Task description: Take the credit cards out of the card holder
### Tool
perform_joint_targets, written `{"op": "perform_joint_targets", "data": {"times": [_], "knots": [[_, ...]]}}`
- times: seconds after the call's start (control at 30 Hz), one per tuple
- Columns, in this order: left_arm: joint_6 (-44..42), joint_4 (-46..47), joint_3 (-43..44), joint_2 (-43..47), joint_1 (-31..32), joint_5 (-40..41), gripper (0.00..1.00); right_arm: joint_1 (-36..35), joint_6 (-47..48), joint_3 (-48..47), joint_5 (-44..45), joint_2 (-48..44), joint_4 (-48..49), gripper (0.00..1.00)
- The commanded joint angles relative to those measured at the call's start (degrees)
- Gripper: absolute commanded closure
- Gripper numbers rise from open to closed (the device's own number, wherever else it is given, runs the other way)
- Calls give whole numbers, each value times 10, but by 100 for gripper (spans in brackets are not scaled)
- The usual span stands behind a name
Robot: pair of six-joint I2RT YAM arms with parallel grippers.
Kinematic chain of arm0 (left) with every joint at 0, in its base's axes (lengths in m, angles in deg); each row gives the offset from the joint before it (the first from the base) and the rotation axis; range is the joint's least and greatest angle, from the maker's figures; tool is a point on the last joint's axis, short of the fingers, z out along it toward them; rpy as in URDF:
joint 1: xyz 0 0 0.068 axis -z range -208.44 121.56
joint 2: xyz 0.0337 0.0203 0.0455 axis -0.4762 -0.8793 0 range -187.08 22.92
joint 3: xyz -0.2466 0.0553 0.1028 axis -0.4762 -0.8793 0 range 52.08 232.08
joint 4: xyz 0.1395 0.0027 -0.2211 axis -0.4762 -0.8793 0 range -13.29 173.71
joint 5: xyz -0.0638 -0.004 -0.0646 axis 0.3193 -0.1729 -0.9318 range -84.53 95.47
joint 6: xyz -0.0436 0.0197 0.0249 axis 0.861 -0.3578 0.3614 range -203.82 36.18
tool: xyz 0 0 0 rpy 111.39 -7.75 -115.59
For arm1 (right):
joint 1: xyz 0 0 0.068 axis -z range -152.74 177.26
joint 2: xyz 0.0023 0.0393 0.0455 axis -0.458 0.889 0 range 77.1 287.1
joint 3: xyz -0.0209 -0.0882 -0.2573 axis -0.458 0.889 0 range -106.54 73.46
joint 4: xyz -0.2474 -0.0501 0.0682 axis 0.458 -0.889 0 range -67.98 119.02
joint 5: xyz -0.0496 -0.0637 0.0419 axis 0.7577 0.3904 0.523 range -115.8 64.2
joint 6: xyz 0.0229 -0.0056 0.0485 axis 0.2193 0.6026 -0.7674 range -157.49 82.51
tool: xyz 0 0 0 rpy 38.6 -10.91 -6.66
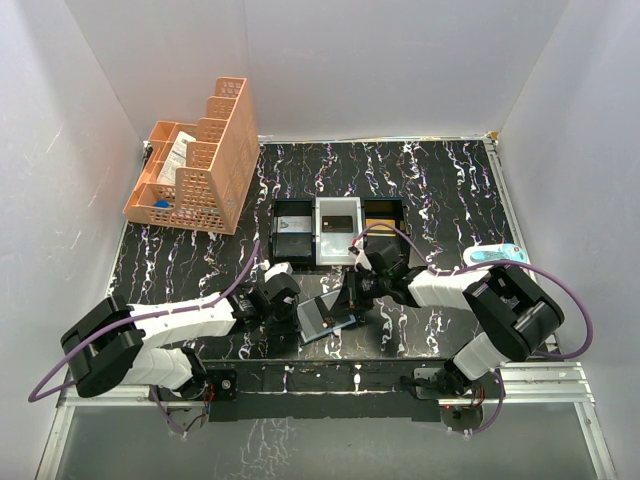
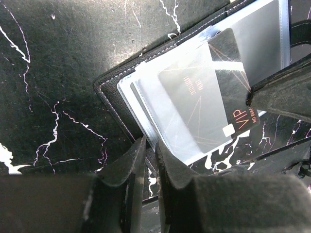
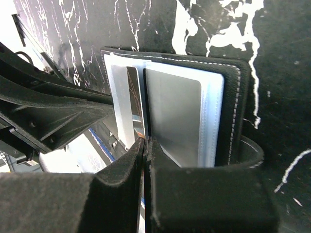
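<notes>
Two arms reach inward from the near edge of a black, white-veined surface (image 1: 440, 190) and meet over its front middle. At the far left corner stands an orange mesh basket (image 1: 195, 160) with stepped compartments; a white packet and something blue lie in its lower sections.

Coming in from the left, the left fingers (image 2: 137, 158) are drawn close with only a narrow gap between them. The stitched edge of the card holder (image 1: 322, 320) runs into that gap, so they pinch its near border. The card holder sits between the two arms, just in front of the tray and close to the arm bases. It is open, with its clear sleeves (image 2: 146, 92) fanned out. Whether it lies flat or is lifted a little, I cannot tell.

A dark card (image 2: 209, 107) printed "VIP" sticks partway out of one sleeve. In the right wrist view, a silver card (image 3: 172, 111) rests inside the sleeve beside it.

Behind the holder, a black-and-white tray (image 1: 335, 232) of three compartments sits mid-surface. A dark flat rectangle lies in its middle compartment.

From the right, the right fingers (image 3: 141, 155) are pressed together on the edge of the dark card, clamping it where it pokes out of the sleeve.

Far right, near the surface's edge, lies a small light-blue item (image 1: 495, 256), well apart from the holder.
</notes>
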Motion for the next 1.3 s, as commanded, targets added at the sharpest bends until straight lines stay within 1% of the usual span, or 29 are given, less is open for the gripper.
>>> {"op": "perform_joint_targets", "data": {"times": [0.0, 0.03, 0.13, 0.23, 0.3, 0.4, 0.43, 0.57, 0.67, 0.83, 0.97, 1.1, 1.27], "knots": [[-6, -36, -15, -3, 3, 3, 85, 14, 20, 7, -12, -23, 6, 100], [-5, -39, -12, 4, 3, 6, 84, 15, 21, 7, -15, -23, 7, 100], [0, -55, 8, 29, 3, 24, 74, 15, 22, 5, -23, -15, 8, 100], [-9, -52, 35, 53, 3, 35, 68, 15, 19, 9, -25, -16, 14, 100], [-17, -36, 49, 61, 4, 34, 63, 15, 16, 11, -26, -18, 17, 100], [-25, 19, 56, 52, 3, 18, 61, 15, 16, 10, -26, -16, 18, 100], [-25, 36, 57, 44, 4, 12, 61, 15, 17, 9, -26, -15, 18, 100], [-9, 63, 63, 1, 3, 1, 70, 15, 13, 9, -29, -12, 21, 100], [1, 39, 70, -32, 3, 7, 78, 15, 11, 8, -31, -14, 22, 100], [6, 20, 60, -49, 4, 13, 86, 15, 5, 9, -40, -12, 29, 100], [-5, -3, 67, -81, 7, 17, 93, 15, 0, 10, -54, 0, 40, 100], [-6, -3, 62, -90, 8, 13, 96, 15, -10, 10, -63, 4, 57, 100], [1, 20, 41, -86, 9, 4, 97, 14, -22, 3, -75, 23, 78, 90]]}}
